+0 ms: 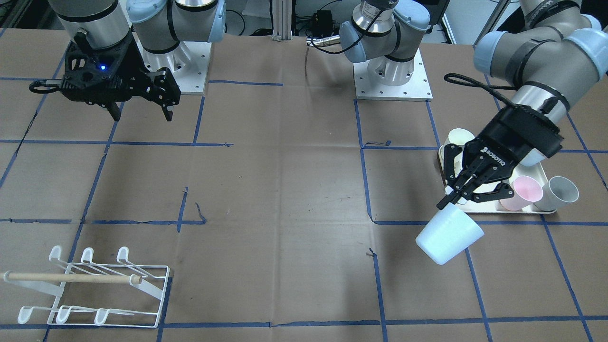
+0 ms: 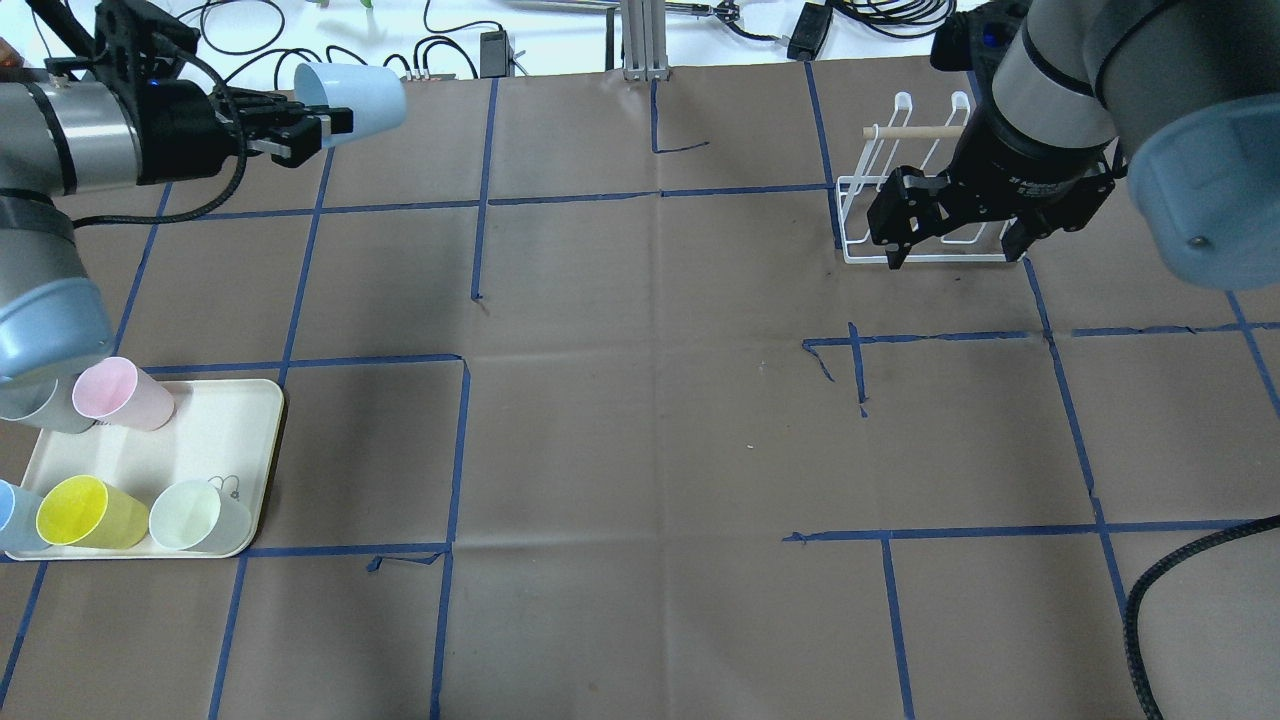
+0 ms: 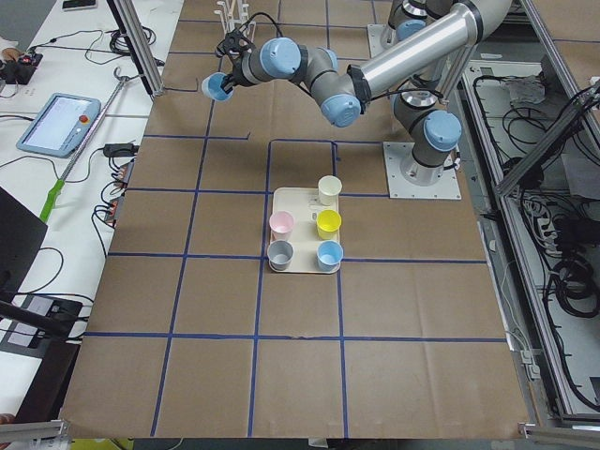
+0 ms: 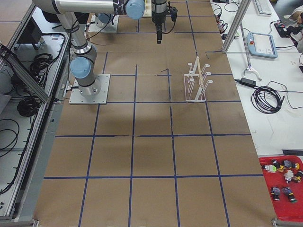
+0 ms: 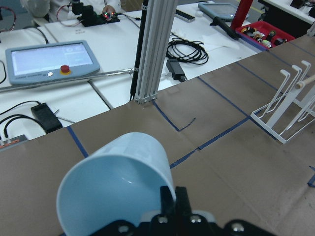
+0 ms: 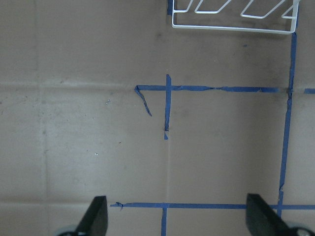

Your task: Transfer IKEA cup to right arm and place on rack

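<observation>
Gripping a pale-blue cup [image 1: 449,234] by its rim above the table [image 1: 285,199], the "ROBOTIQ"-marked left end effector [image 1: 458,195] is clamped. Five cups sit on the cream tray [image 2: 245,440]; the right end effector [image 2: 955,240] gapes empty near the one white rack [image 1: 95,289]

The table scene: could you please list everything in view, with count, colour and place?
Held cup: one, pale blue, lifted off the table, tilted, gripped at its rim.
Tray: one, cream, on the robot's left side of the table.
Cups on tray: five; pink, grey, yellow, pale cream, blue.
Rack: one, white wire with a wooden dowel, on the robot's right side, no cup on it.
Table: brown covering, blue tape grid.
Left gripper: black, shut on the held cup.
Right gripper: black, open, holding nothing.
</observation>
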### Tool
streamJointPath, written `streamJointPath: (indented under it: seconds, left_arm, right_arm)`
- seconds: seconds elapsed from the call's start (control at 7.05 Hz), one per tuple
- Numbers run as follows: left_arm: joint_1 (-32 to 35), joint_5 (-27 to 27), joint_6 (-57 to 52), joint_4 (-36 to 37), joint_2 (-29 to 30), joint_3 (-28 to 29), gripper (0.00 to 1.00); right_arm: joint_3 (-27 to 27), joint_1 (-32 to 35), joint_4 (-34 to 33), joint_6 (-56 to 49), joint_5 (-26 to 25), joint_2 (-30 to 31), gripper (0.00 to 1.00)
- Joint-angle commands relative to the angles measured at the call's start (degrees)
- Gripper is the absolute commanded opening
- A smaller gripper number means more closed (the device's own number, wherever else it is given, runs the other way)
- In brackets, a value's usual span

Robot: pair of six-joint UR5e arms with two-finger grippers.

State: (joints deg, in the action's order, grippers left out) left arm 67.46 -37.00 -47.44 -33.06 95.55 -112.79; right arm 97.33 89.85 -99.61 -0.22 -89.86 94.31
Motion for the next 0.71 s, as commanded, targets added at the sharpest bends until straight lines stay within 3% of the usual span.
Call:
streamJointPath:
  seconds: [0.0,0.14,0.28,0.43,0.57]
  left_arm:
    - [2.76,4.10,-0.10,14.79,2.43,-6.36,0.00]
    - [3.46,6.30,0.51,25.57,5.66,-9.18,0.00]
    - [4.34,9.02,3.73,34.11,8.91,-11.38,0.00]
    - [6.09,9.74,12.64,43.77,10.69,-11.84,0.00]
    - [8.63,8.79,23.34,51.09,10.88,-11.84,0.00]
  right_arm:
    - [4.68,0.06,-26.44,12.17,3.17,-0.53,0.99]
    - [8.19,0.15,-38.00,17.91,7.63,-1.14,0.99]
    - [10.84,0.15,-42.29,23.36,9.33,-1.15,0.99]
    - [11.73,0.06,-48.86,30.99,11.26,-1.76,0.99]
    - [13.92,-0.03,-53.63,39.59,18.07,-2.46,0.99]
